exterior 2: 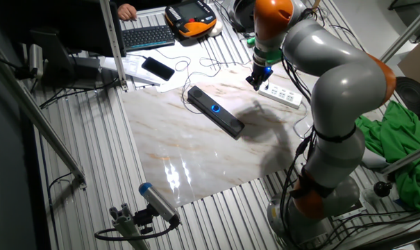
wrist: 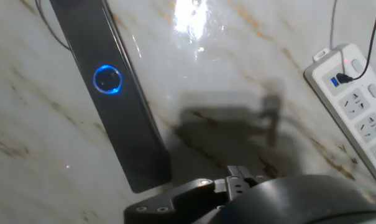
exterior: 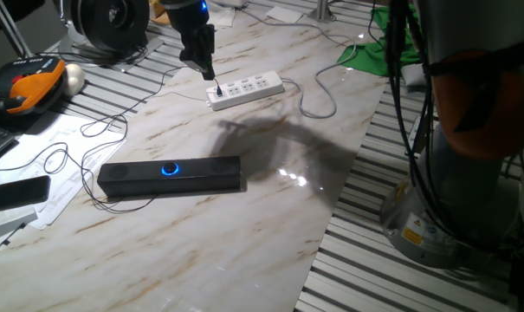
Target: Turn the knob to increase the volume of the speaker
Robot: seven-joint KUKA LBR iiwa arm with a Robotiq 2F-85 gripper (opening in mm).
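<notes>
Hand view looks down on a marble table [wrist: 237, 56]. A long black speaker [wrist: 113, 93] lies at the left, its knob [wrist: 107, 80] ringed in glowing blue. A white power strip [wrist: 355, 106] sits at the right edge. Both fixed views show the claw [exterior: 201, 62] raised above the table near the power strip, well apart from the speaker and touching nothing. Its fingers are nearly closed.

The speaker [exterior 2: 216, 110] lies slantwise on the marble worktop [exterior 2: 189, 160], knob [exterior 2: 215, 107] glowing blue. The gripper [exterior 2: 254, 84] hangs at its two o'clock, beside a white power strip [exterior 2: 283, 96].
</notes>
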